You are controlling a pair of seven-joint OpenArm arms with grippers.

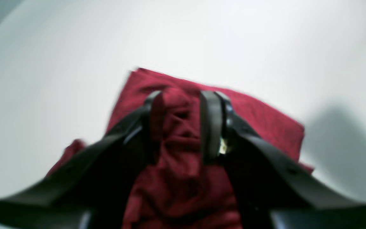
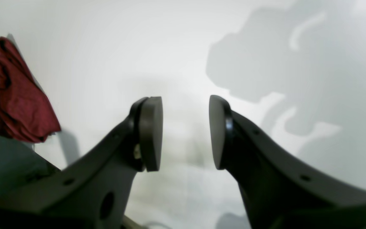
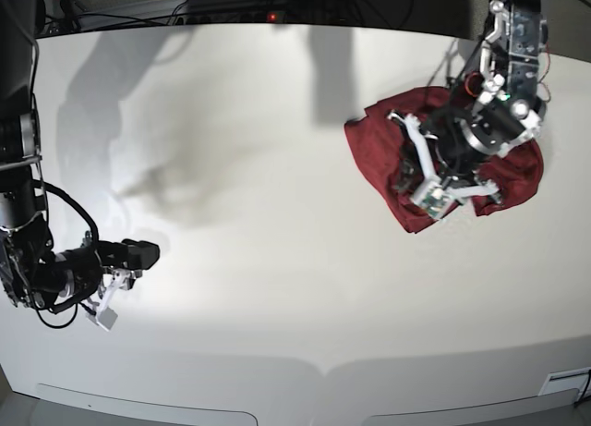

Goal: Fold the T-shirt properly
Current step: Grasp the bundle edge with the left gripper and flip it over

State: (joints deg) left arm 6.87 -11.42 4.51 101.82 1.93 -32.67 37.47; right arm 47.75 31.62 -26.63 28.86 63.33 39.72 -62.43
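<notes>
Maroon knit fabric, the T-shirt [image 3: 374, 149], lies bunched in a rough heap on the white tabletop [image 3: 259, 167], toward the far corner on the right of the base view. We see its near-left part lying flatter, with a fairly straight edge facing the middle of the tabletop, while the rest is crumpled under the left arm. In the left wrist view a flatter rectangular part of the cloth spreads beyond the fingertips, its far edge and one corner clean against the white surface.

Open room is plentiful: the whole middle and the left half of the tabletop are bare apart from shadows, and the shirt sits near the far edge, where dark cables [image 3: 231, 6] run behind the tabletop.

Our left tool [image 1: 183, 124] comes down toward the heap from the far side, its arm bent over the shirt. Its two black fingers [image 1: 211, 127] are above the maroon cloth with nothing between them, so we read it as not yet gripping the shirt, with the jaws partly apart.

Our right tool [image 2: 185, 133] hangs low at the near left of the tabletop, well apart from the shirt, its pads [image 2: 151, 133] wide apart with nothing between them.
</notes>
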